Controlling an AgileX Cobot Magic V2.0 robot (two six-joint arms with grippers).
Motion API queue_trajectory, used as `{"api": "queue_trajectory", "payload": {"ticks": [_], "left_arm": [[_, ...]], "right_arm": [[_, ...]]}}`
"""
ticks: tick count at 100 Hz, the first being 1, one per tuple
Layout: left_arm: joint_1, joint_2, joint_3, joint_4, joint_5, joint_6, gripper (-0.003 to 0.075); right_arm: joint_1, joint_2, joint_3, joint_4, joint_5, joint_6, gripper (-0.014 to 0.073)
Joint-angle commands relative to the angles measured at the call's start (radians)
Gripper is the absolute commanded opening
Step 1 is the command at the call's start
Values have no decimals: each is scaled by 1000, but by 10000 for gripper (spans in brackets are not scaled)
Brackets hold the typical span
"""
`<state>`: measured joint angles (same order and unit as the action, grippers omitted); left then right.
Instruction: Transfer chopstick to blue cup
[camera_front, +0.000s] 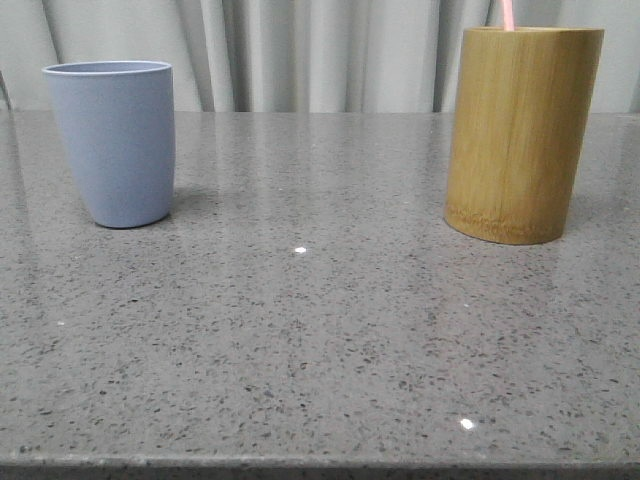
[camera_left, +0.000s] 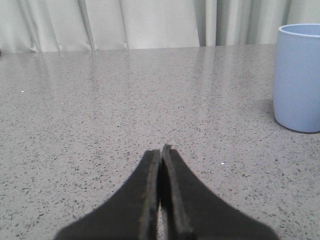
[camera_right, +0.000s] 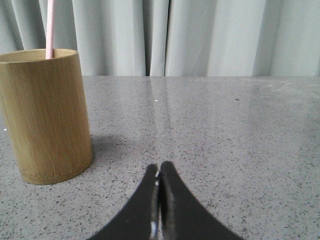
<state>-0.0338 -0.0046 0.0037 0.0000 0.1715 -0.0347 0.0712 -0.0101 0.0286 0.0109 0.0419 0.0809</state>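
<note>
The pale blue cup (camera_front: 113, 142) stands upright on the grey table at the left; it also shows in the left wrist view (camera_left: 298, 77). A thin pale pink chopstick (camera_front: 507, 13) sticks up out of the tall bamboo cylinder (camera_front: 520, 132) at the right; only its upper end shows. The right wrist view shows the same chopstick (camera_right: 49, 28) and cylinder (camera_right: 45, 115). My left gripper (camera_left: 161, 148) is shut and empty, low over the table, apart from the cup. My right gripper (camera_right: 159, 165) is shut and empty, apart from the cylinder. Neither gripper shows in the front view.
The speckled grey stone table (camera_front: 300, 330) runs to a front edge at the bottom of the front view. Pale curtains (camera_front: 300, 50) hang behind the table's far edge. A wide stretch of bare table lies between the cup and the cylinder.
</note>
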Motion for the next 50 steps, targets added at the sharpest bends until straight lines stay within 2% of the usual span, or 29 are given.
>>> {"api": "queue_trajectory", "payload": {"ticks": [1,50], "left_arm": [[0,-33,8,-9,-82,-3,-19],[0,-33,8,-9,-92,-3,-19]], "right_arm": [[-7,-21,0,-11,-78,-2,-105],[-7,-21,0,-11,-78,-2,-105]]}}
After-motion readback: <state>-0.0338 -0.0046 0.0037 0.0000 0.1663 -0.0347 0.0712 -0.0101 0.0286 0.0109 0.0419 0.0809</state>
